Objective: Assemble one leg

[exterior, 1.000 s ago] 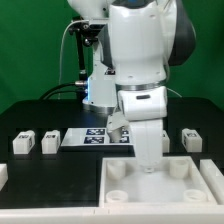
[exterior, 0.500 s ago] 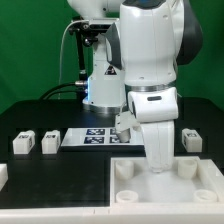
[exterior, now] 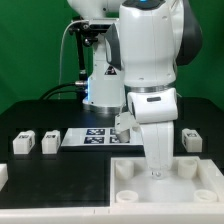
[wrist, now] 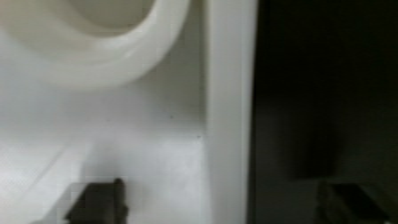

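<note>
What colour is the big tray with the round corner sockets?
The tray is white, best seen in the exterior view.

The black table (exterior: 60,185) carries small white legs (exterior: 50,142), the marker board (exterior: 92,137) and a white tray (exterior: 203,192).

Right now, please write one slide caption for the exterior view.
Gripper low at the white tray's far edge; loose legs lie nearby.
</note>
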{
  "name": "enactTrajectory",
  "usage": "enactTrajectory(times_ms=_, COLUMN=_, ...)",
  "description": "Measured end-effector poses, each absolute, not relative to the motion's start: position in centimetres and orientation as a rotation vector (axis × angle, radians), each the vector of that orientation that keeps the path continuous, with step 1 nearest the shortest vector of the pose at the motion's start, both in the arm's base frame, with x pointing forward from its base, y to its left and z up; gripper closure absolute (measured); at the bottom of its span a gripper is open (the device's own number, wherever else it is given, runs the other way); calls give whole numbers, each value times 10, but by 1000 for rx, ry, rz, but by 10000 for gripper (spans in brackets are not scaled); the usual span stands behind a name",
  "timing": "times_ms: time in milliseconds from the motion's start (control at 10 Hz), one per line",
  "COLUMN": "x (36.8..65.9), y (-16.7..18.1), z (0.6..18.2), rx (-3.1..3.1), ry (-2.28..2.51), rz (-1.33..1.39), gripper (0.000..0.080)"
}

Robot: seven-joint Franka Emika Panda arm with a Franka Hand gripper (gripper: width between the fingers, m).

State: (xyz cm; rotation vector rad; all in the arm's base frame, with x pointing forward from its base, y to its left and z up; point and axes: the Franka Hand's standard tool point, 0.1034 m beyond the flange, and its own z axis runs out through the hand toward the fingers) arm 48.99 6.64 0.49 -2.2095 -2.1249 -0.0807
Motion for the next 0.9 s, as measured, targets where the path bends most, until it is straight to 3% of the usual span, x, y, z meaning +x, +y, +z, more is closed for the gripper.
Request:
enactTrajectory(times_ms=100, x=490, y=66, z=5, rx=-2210, ry=-2125, rz=-81, gripper=179)
enactTrajectory(times_ms=700, x=489, y=67, z=7, rx=-2226, ry=-2109, rz=-81, gripper=150)
enactTrajectory(times_ms=900, x=482, y=75, z=34, rx=-2362, ry=-1982, rz=-71, gripper=150)
